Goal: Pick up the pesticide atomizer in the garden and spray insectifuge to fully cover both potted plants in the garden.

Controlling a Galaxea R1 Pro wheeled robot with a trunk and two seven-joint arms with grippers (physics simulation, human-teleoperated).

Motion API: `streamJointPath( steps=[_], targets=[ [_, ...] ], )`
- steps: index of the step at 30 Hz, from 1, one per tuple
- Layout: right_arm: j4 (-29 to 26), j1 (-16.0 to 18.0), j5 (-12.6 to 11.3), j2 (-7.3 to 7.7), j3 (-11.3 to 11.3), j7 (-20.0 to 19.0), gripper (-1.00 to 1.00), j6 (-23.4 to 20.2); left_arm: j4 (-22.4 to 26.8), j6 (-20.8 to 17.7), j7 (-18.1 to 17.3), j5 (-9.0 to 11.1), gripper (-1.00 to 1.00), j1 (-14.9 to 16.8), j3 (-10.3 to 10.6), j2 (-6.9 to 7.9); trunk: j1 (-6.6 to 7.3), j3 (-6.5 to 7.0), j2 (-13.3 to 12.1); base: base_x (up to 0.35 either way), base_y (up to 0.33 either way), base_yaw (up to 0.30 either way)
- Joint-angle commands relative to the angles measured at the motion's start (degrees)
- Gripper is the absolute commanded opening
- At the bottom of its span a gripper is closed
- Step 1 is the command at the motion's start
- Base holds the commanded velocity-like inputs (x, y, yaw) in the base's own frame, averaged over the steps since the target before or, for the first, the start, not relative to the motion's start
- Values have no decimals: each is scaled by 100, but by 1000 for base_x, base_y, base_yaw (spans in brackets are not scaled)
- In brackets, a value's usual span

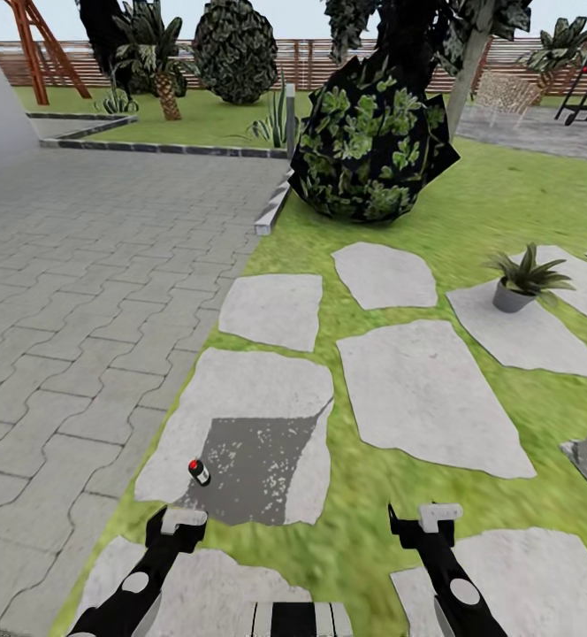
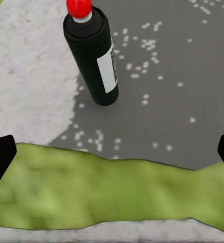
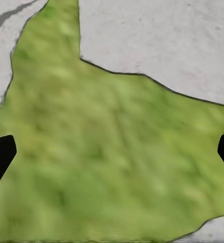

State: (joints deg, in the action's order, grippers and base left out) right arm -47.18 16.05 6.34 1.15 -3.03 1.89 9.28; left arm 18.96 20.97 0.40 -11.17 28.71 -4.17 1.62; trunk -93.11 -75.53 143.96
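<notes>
The pesticide atomizer [image 1: 199, 471], a slim dark bottle with a red top and white label, stands upright on the dark patch of a grey stepping stone [image 1: 249, 398]. My left gripper [image 1: 183, 520] hovers just short of it, open. In the left wrist view the atomizer [image 2: 94, 55] stands ahead of the open left gripper [image 2: 112, 157], beyond a strip of grass and not between the fingers. My right gripper [image 1: 438, 515] is open over the lawn, and the right wrist view has the right gripper [image 3: 112, 157] above grass. One potted plant [image 1: 523, 283] sits on a stone at the right.
A large dark leafy bush [image 1: 369, 141] stands ahead in the middle, with a grey bollard lamp [image 1: 290, 119] beside it. Grey block paving [image 1: 90, 265] spreads to the left in front of a curb. Several stepping stones cross the lawn. A brown slatted fence [image 1: 302, 62] closes the back.
</notes>
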Motion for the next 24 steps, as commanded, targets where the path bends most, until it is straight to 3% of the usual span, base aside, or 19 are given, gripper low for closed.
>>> streamJointPath(
  steps=[1, 7, 16, 24],
  targets=[
    [5, 1, 60, -1, -4, 21, 100, 12, -3, 23, 4, -61, 100, 3, -40, -4, -1, -36, 3, 0, 0, 0],
    [11, 3, 60, -2, -4, 14, 100, 12, 2, 29, 4, -61, 100, 3, -40, -4, -17, -218, 11, 0, 0, 0],
    [31, -3, 91, 4, 13, 7, 100, 14, -6, 239, 13, -69, 100, 3, -40, -4, -17, -229, 11, 8, 6, 0],
    [34, -5, 103, 24, 13, 5, 100, 20, -7, 258, 47, -75, 100, 3, -40, -8, -17, -229, 11, 163, 188, 0]
  ],
)
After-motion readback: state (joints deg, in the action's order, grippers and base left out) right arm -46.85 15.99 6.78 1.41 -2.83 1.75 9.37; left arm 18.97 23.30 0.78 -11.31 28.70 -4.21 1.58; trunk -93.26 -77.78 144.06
